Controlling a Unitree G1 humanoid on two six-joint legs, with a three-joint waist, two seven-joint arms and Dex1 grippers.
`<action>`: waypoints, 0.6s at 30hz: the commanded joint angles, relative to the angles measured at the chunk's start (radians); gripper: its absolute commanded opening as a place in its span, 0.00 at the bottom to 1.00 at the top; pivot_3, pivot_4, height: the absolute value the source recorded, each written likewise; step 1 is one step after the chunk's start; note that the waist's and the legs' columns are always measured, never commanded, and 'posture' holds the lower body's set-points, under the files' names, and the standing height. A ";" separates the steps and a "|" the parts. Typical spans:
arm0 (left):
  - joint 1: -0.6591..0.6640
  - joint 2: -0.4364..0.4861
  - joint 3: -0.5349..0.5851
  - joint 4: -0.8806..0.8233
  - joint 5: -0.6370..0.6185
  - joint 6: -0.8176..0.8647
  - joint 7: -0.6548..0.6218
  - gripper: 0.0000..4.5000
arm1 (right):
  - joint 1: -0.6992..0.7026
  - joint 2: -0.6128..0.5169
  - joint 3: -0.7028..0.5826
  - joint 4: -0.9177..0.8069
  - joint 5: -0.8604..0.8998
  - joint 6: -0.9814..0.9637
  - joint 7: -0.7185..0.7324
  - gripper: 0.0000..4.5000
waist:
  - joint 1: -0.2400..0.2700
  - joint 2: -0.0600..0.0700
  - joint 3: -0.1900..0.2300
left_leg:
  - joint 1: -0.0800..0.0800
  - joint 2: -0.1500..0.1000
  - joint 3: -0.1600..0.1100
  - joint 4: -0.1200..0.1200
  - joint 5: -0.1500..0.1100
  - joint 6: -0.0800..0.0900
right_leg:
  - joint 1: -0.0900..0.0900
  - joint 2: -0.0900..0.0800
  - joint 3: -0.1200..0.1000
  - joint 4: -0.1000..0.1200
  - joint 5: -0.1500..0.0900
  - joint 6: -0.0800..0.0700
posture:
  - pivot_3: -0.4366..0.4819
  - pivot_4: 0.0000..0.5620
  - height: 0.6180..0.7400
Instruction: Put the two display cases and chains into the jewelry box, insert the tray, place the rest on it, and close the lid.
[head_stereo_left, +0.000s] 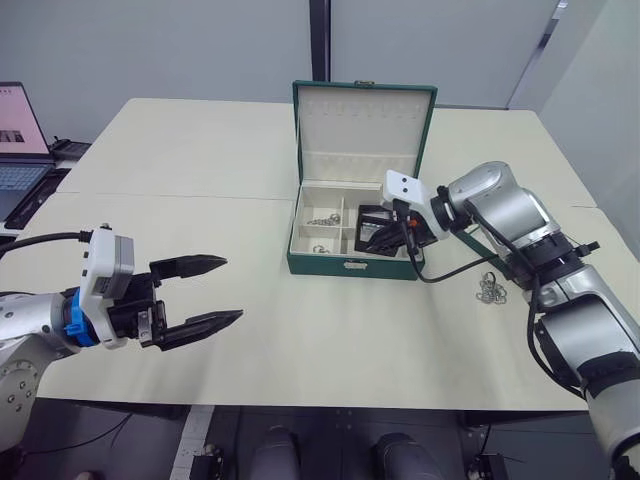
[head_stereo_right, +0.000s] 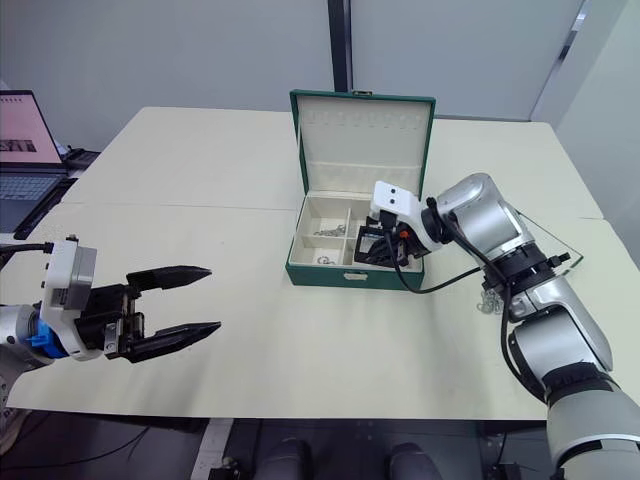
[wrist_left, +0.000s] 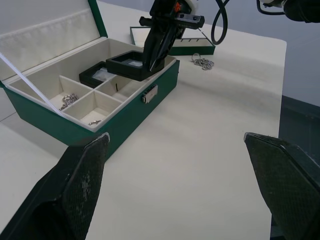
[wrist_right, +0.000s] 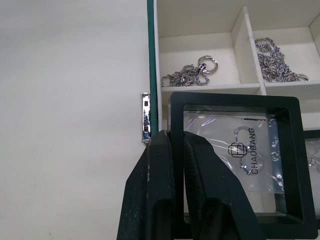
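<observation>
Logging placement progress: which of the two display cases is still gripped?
The display case tilted over the jewelry box's front rim, clamped by the right pincer. The other display case already lies flat inside.

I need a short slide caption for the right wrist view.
Right hand grips a display case by its rim over the jewelry box.

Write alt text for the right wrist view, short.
The right hand grips a black display case by its frame edge, over the open jewelry box. Beyond it, two cream compartments each hold a silver chain, and the metal clasp shows on the box's green front wall.
</observation>
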 joint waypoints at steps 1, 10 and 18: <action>0.005 0.012 0.042 -0.030 -0.017 -0.001 0.007 1.00 | -0.025 0.000 -0.018 -0.007 -0.009 -0.018 0.009 0.01 | 0.000 0.000 0.000 | 0.000 0.000 0.000 0.000 0.000 0.000 | 0.000 0.000 0.000 0.000 0.000 0.000 | 0.48 0.27 1.00; 0.007 0.015 0.042 -0.031 -0.020 0.000 0.008 1.00 | -0.030 0.008 -0.028 0.015 -0.026 -0.044 -0.007 0.21 | -0.001 0.000 0.000 | 0.000 0.000 0.000 0.000 0.000 0.000 | 0.000 0.000 0.000 0.000 0.000 0.000 | 0.48 0.27 1.00; 0.010 0.014 0.041 -0.031 -0.020 -0.005 0.006 1.00 | -0.037 0.012 -0.033 0.033 -0.037 -0.061 -0.008 0.21 | -0.001 0.000 0.000 | 0.000 0.000 0.000 0.000 0.000 0.000 | 0.000 0.000 0.000 0.000 0.000 0.000 | 0.48 0.27 1.00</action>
